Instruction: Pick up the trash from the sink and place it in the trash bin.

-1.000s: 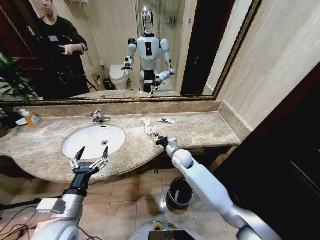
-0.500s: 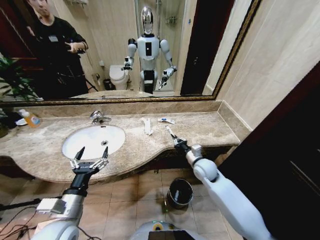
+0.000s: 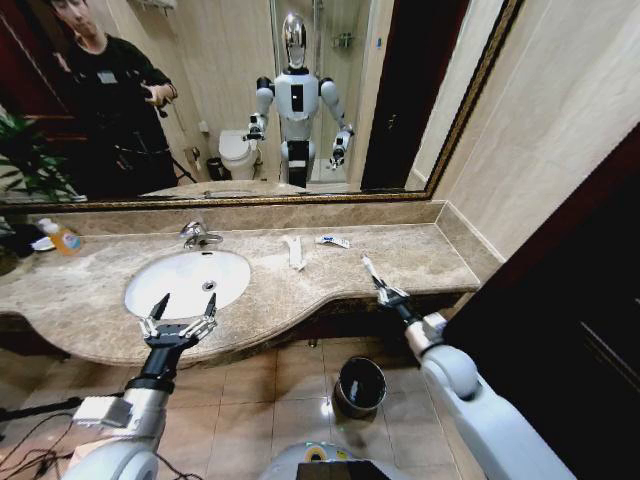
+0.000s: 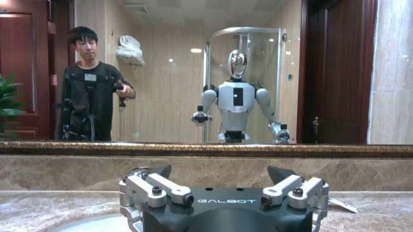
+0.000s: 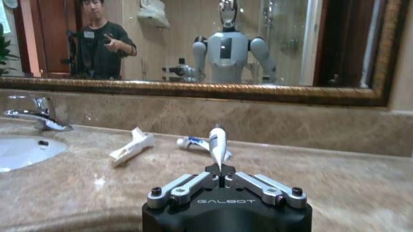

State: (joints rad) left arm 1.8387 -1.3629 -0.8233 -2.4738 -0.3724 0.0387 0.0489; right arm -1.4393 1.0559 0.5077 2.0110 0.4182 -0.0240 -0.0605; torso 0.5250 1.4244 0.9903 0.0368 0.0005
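One slim white tube (image 3: 367, 268) is pinched in the right gripper (image 3: 383, 291) above the counter edge; two pieces (image 3: 293, 250) are left at ten o'clock. The left gripper (image 3: 178, 318) is spread by the sink (image 3: 240, 268). One trash bin (image 3: 359, 386) is seen at six.

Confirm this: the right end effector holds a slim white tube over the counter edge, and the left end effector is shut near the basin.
Not quite. The left end effector is open, as the head view shows. The right end effector does hold the slim white tube near the counter edge, well to the right of the basin.

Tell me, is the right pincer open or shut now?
Shut. The right pincer pinches a slim white tube at its end, and the tube stands up above the counter.
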